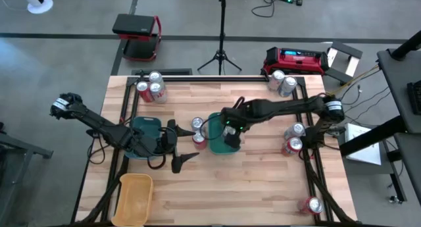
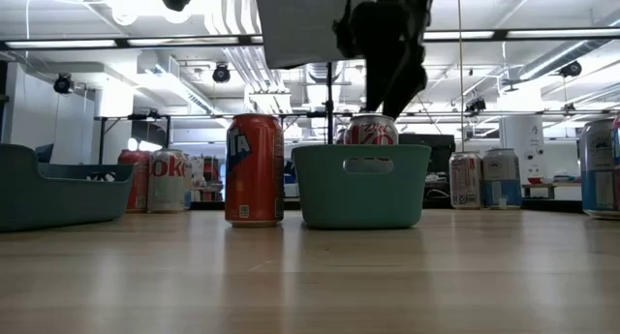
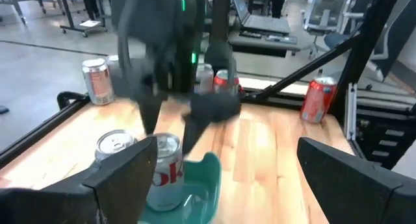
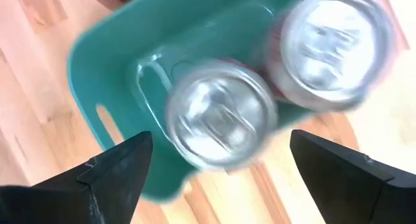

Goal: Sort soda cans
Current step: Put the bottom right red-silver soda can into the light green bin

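The wooden table carries 3 trays: 2 teal and 1 yellow. One teal tray lies under the left arm, the other teal tray sits at the table's middle under the right arm, and the yellow tray rests near the front left corner.

2 dark arms reach in from the sides. The right gripper hangs over the middle teal tray with its fingers spread wide and nothing between them. Directly below it 2 silver-topped cans stand upright inside that tray. The left gripper lies low beside the left teal tray, its fingers parted and empty.

From above, 10 cans can be counted, apart from the 2 in the middle tray, which the right arm covers in that view. 3 cans stand in a tight cluster at the back left corner. 2 cans stand together at the back right corner. 2 cans stand at the right edge, 1 silver-grey and 1 red, just beside each other. 1 red can lies near the front right corner. Just left of the middle tray stand 2 more: a silver-grey can and a red can. In the low view, an orange-red can stands just beside the tray's left wall.
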Available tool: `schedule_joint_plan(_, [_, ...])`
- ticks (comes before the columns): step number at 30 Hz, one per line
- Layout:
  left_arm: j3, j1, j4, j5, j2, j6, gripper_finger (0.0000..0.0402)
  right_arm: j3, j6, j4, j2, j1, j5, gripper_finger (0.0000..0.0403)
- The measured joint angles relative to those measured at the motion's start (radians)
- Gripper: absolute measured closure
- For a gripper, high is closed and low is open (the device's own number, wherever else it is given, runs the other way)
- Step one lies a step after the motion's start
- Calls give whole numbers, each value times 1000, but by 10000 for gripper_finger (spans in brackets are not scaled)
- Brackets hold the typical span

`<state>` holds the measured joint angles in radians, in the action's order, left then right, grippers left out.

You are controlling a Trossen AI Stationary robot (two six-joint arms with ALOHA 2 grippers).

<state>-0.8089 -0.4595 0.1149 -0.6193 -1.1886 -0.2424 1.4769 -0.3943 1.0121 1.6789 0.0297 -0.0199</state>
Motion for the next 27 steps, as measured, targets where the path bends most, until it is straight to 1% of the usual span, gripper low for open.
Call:
schedule_joint_plan(5, [1, 0, -11, 0, -10, -10, 47, -27, 9, 118, -89, -28, -28, 66])
schedule_joint_plan(9, [2, 2, -12, 0, -29, -13, 47, -128, 10, 95, -128, -70, -52, 97])
schedule_joint_plan(12, [2, 2, -11, 0, -44, -15, 47, -227, 2, 15, -152, -88, -78, 125])
schedule_joint_plan(15, [2, 2, -1, -1, -59, -25, 47, -308, 11, -121, -159, -91, -109, 156])
schedule_joint_plan(17, [2, 3, 7, -1, -67, -29, 47, -346, 23, -210, -160, -90, -113, 179])
schedule_joint_plan(20, [2, 3, 11, -1, -76, -33, 47, -380, 38, -313, -156, -90, -113, 214])
schedule_joint_plan(23, [2, 3, 15, -2, -80, -37, 47, -403, 40, -367, -125, -87, -113, 247])
schedule_joint_plan(27, [2, 5, 20, -2, -82, -37, 47, -401, 55, -410, -78, -80, -121, 284])
